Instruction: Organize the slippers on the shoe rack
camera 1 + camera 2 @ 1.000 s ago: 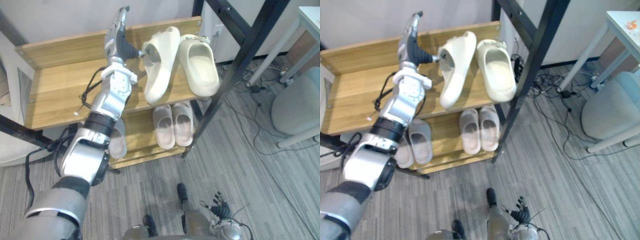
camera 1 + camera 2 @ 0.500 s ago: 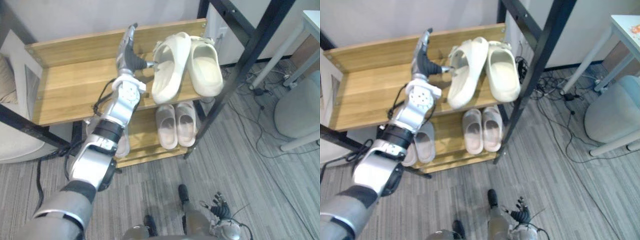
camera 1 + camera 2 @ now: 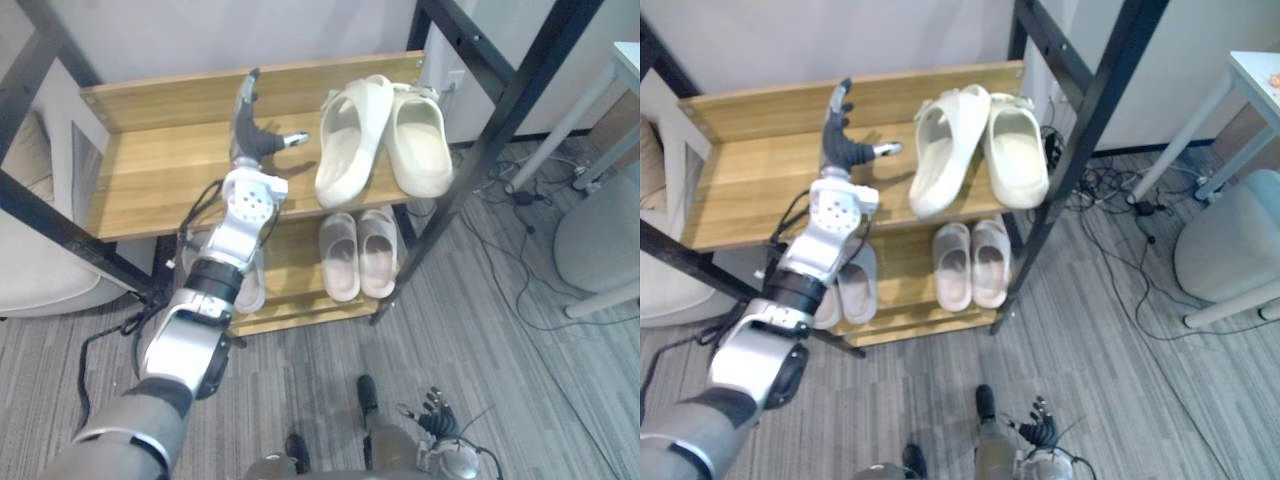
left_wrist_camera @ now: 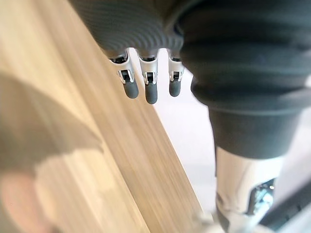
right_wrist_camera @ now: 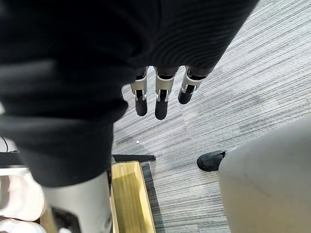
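Two cream slippers lie on the top shelf (image 3: 160, 175) of the wooden shoe rack. One cream slipper (image 3: 350, 140) stands tilted on its edge, leaning against the other cream slipper (image 3: 421, 140), which lies flat. My left hand (image 3: 248, 135) is raised over the shelf just left of the tilted slipper, open, thumb pointing at it without touching. In the left wrist view its fingers (image 4: 150, 87) are straight above the wood. My right hand (image 3: 435, 412) hangs low near the floor, fingers (image 5: 160, 99) relaxed and empty.
A pale pink pair (image 3: 358, 255) sits on the lower shelf, and a grey pair (image 3: 248, 290) is partly hidden behind my left arm. A black slanted frame post (image 3: 480, 150) runs beside the rack's right end. Cables (image 3: 520, 190) and a grey round seat (image 3: 600, 230) are to the right.
My left hand has come off the tilted cream slipper and drawn back to the left. The slipper stays leaning on its mate. The camera has shifted.
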Available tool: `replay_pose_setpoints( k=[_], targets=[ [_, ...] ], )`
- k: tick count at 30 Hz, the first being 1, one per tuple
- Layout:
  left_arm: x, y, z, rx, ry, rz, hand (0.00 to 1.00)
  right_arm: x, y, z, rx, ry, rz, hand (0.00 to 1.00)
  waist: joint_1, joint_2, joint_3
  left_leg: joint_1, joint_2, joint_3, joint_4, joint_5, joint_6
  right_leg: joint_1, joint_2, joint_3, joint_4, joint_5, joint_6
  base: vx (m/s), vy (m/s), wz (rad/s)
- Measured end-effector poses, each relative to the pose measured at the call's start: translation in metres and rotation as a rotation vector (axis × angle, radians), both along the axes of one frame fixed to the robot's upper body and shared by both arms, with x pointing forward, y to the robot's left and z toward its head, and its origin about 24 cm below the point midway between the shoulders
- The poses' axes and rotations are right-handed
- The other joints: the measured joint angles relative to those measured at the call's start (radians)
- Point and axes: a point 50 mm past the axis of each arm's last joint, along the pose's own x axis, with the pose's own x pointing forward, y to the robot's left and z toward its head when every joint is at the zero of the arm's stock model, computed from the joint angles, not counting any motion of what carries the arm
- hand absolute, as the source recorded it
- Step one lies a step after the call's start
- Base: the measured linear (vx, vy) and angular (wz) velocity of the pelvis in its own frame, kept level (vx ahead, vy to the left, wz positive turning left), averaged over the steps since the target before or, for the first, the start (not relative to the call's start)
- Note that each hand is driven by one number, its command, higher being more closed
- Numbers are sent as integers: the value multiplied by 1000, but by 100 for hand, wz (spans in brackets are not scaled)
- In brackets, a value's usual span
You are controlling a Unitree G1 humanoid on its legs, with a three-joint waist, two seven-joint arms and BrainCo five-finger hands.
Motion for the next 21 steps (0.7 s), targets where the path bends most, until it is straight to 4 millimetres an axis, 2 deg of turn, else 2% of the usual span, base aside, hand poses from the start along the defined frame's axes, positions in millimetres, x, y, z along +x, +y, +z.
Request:
replay_pose_setpoints(
  k=[4, 9, 13, 14, 19, 21],
  targets=[
    [-5, 8, -13, -125, 20, -23, 0, 1, -2, -1, -4, 11, 4, 0, 0, 8, -5, 5, -2, -19, -29, 19, -4, 1, -1, -23, -1, -6, -8, 24, -25, 16],
    [-14, 12, -40, -313, 76, -97, 0, 2, -4, -4, -10, 39, 12, 0, 0, 22, -9, 52, -1, -37, -72, 35, -10, 37, 6, -48, -6, -20, -16, 40, -18, 8],
    [-19, 11, -44, -423, 65, -155, 0, 4, -6, -4, -18, 46, 24, 0, 0, 33, -11, 54, -1, -56, -90, 43, -10, 40, 1, -68, -6, -27, -16, 29, -17, 18],
    [-26, 9, -49, -509, 65, -217, 0, 5, -6, -5, -21, 59, 36, 0, 1, 35, -10, 61, 5, -77, -98, 48, -14, 54, 3, -90, -6, -37, -12, 87, -26, 25],
    [-31, 4, -53, -539, 69, -262, 0, 8, -6, -6, -27, 71, 59, 0, 2, 43, -11, 76, 6, -84, -112, 48, -14, 66, 4, -97, -6, -44, -8, 56, 3, 8],
    [-39, -8, -54, -540, 68, -334, 0, 9, -6, -6, -28, 78, 61, 0, 3, 44, -10, 76, 7, -94, -113, 48, -14, 70, 3, -117, -6, -45, -8, 48, 6, 11]
  ],
)
